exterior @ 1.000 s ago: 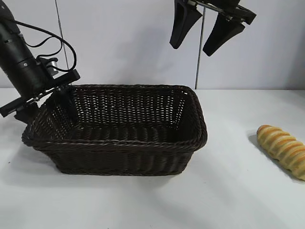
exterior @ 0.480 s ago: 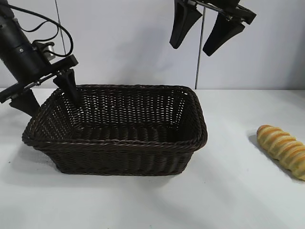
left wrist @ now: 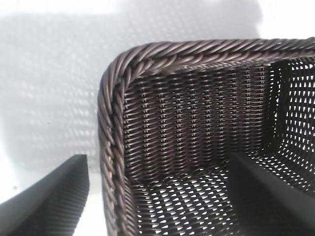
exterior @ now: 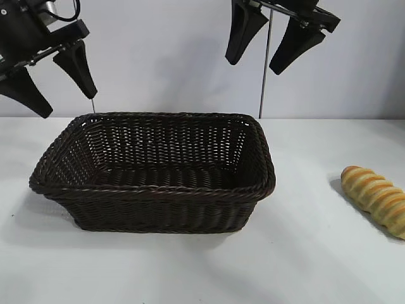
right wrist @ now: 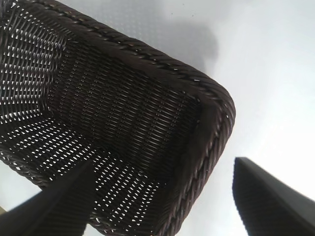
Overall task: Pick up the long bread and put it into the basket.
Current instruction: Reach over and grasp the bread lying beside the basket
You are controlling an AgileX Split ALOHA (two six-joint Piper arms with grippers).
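On the white table [exterior: 316,266] the long bread [exterior: 376,198] lay untouched right of the basket [exterior: 158,193], so I meant my spread, empty right gripper [exterior: 273,45] to straddle its middle crosswise, the left gripper [exterior: 56,81] hanging wide too.

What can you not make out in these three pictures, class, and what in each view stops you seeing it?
1. The long bread: the exterior view's right edge cuts off its far end; neither wrist view shows it clearly.
2. The basket: its near wall hides the front floor in the exterior view; both wrist views crop it.
3. The left gripper and right gripper: open and raised, arms cut off by the top edge.
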